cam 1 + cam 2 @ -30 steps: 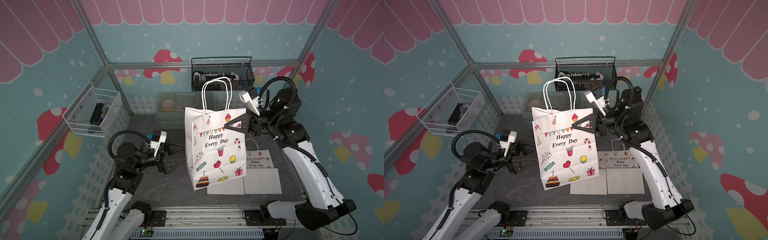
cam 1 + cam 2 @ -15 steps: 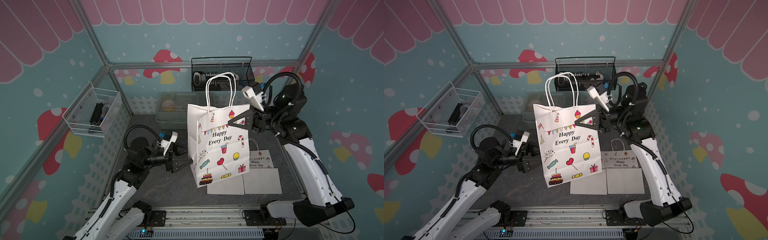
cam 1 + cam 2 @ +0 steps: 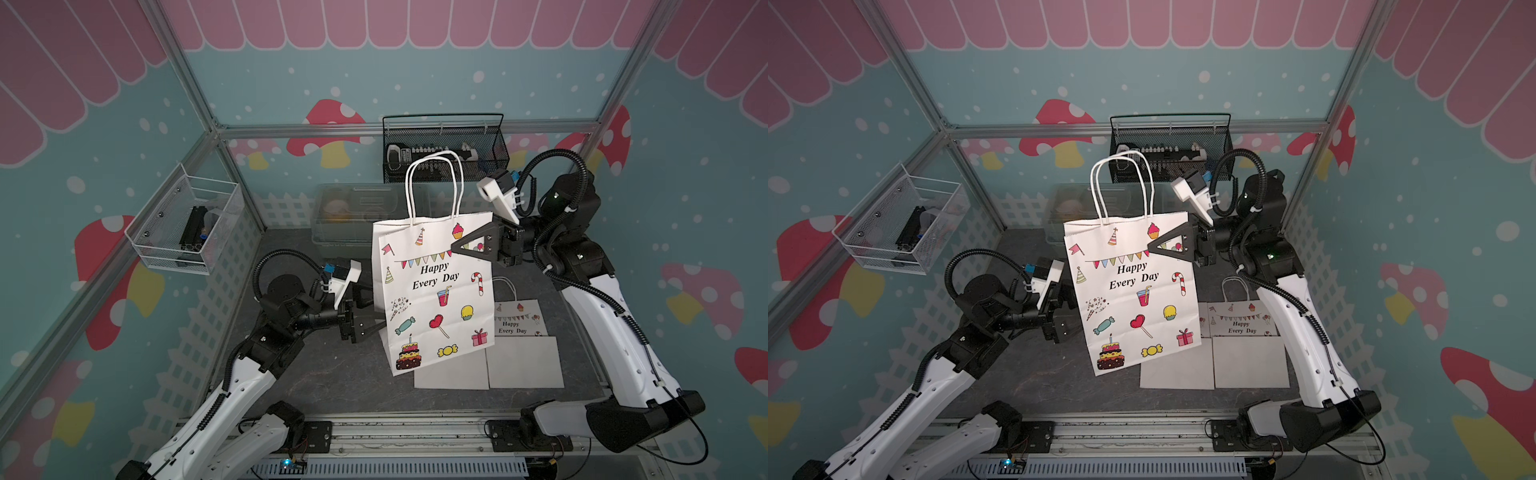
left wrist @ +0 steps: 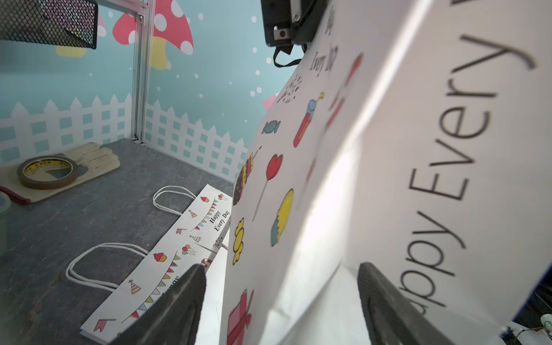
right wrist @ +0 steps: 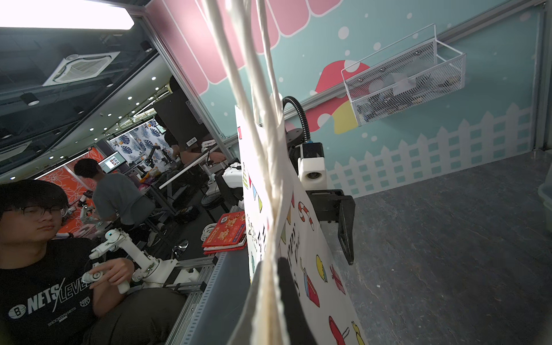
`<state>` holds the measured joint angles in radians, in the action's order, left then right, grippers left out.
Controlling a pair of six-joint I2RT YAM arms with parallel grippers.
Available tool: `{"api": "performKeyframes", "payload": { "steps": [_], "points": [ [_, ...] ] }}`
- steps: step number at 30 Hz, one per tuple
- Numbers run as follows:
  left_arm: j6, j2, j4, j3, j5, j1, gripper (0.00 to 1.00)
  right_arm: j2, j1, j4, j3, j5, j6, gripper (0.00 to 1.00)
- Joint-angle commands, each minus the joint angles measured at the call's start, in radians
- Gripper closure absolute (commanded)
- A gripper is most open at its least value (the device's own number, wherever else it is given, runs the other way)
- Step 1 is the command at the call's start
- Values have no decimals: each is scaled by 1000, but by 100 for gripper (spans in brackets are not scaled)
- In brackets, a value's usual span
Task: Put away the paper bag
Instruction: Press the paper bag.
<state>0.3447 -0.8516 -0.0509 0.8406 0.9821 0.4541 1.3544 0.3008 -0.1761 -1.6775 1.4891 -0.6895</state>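
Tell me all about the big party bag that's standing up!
The paper bag is white, printed with "Happy Every Day", bunting, a cake, sweets, a heart lollipop and a gift. Two white rope handles stick up from its open top. It hangs upright, slightly tilted. The right claw is shut on its top corner; the open left claw straddles its side fold. Whether its bottom touches the table is unclear.

your bench [image 3: 332, 374] is a dark grey slab. two flat folded bags [image 3: 524, 361] lie side by side on it, below the right end effector [image 3: 455, 249], handles toward the back wall. a clear lidded tub [image 3: 353, 224] sits at the back, beyond the left end effector [image 3: 368, 309]. in the left wrist view a glove [image 4: 95, 158] lies on the bench, under a tape roll [image 4: 47, 171].
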Motion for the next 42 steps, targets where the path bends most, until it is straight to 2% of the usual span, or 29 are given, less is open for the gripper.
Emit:
{"api": "performKeyframes", "payload": {
  "steps": [1,5,7,12,15,21,25,27,32,37,42],
  "points": [
    [43,54,-76,17,-26,3,20,-3,-5,36,-10,-39,-32,99],
    [83,122,-108,10,-88,-14,20,-14,-5,26,6,-90,-26,98],
    [135,152,-183,-9,-98,-28,20,-22,-6,-14,19,-120,10,98],
    [287,170,-404,-43,-86,-40,19,-48,-5,-88,55,-200,76,98],
    [329,147,-454,-45,-63,-39,19,-73,-3,-86,83,-246,76,98],
    [274,89,-358,-30,-51,-37,19,-136,12,-56,148,-341,56,97],
    [159,78,-192,-11,-121,-37,19,-171,33,-8,198,-335,25,97],
    [137,88,-164,-8,-153,-37,19,-179,44,-14,207,-326,29,97],
    [138,121,-179,-16,-197,-37,19,-178,87,-114,202,-320,99,97],
    [141,95,-190,-20,-138,-36,19,-160,156,-209,199,-354,181,97],
    [147,79,-210,-26,-123,-34,20,-153,177,-246,199,-381,219,97]
  ]
}}
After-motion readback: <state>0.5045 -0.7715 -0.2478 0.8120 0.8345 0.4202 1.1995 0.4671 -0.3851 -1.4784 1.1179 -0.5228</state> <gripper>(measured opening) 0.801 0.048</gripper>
